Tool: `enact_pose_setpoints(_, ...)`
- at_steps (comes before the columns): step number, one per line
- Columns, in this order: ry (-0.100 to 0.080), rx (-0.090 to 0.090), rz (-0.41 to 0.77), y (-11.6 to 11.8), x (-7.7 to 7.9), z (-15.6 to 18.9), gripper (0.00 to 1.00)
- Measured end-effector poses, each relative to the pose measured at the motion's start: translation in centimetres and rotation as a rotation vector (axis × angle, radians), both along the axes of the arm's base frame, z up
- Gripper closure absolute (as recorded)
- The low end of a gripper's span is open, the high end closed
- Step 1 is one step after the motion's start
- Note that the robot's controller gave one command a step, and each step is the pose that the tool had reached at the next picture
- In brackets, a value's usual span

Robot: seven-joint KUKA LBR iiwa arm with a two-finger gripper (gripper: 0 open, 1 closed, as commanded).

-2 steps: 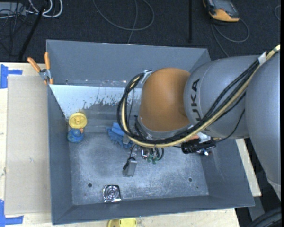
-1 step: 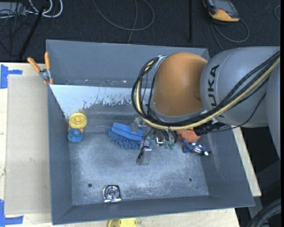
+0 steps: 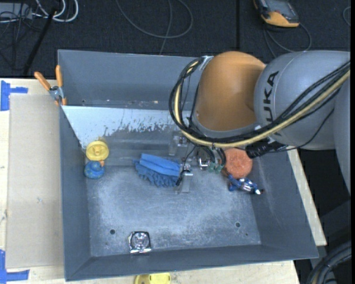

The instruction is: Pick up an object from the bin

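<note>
My gripper is low in the middle of the bin, under the orange wrist cover, its fingertips right at the right end of a blue ribbed brush-like thing lying on the floor. Whether the fingers grip it is hidden. To the right of the gripper lies an orange-red round thing, and just below that a small blue toy-like piece.
A yellow-topped blue toy stands near the left wall. A small shiny metal piece lies at the front wall. The arm with its cables comes in from the right and covers the bin's back right part.
</note>
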State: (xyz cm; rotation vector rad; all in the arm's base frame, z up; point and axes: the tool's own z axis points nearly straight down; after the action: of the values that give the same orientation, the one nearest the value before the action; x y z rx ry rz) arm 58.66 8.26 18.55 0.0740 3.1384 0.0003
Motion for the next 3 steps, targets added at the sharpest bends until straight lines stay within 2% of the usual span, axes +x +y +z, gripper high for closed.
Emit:
enact_pose_setpoints(1, -0.004, 0.001, -0.19, 1.4, 1.7, -2.9, 0.0)
enact_pose_setpoints(2, 0.003, 0.001, -0.13, 1.0, 0.0, -10.1, 1.0)
enact_pose_setpoints(3, 0.003, 0.001, -0.131, 1.0, 0.0, -10.1, 1.0)
